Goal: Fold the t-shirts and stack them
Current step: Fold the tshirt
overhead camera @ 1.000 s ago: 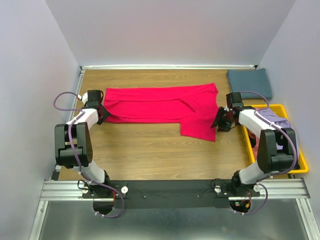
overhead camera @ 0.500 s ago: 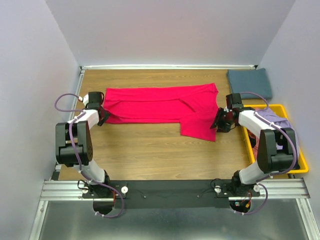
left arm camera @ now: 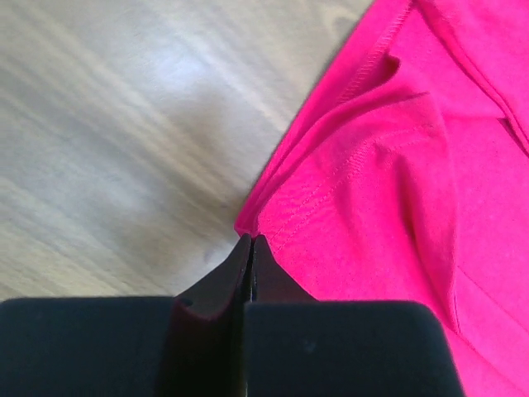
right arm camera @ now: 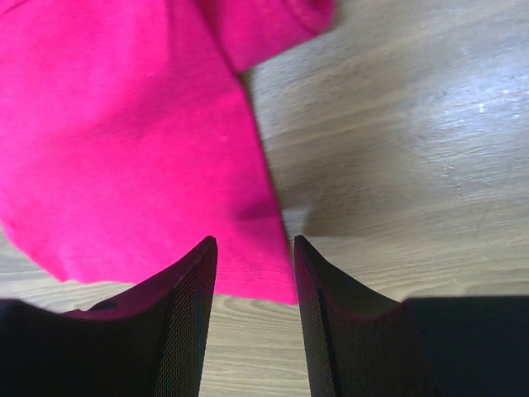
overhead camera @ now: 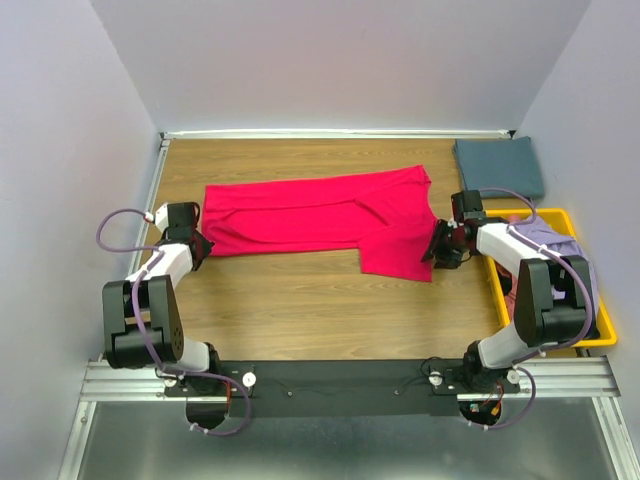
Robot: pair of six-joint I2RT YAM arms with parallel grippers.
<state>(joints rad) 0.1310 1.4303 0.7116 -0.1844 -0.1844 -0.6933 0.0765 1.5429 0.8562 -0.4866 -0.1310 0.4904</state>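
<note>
Top view: the crimson shirt (overhead camera: 320,210) lay spread across the counter (overhead camera: 300,300), with bare wood on its near side. Only the left wrist view showed the left claw (left arm camera: 250,248) clamped on the shirt's corner. Only the right wrist view showed the right claw (right arm camera: 252,241) apart, straddling the hem.

Spread t-shirt (overhead camera: 320,212) left of bin (overhead camera: 548,212)

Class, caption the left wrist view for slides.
Left claw pinching an edge of the crimson t-shirt on the wooden table.

Crimson shirt (left arm camera: 397,207) cropped in both wrist views — bin (overhead camera: 590,343) contents partly behind right arm (overhead camera: 545,295).
</note>
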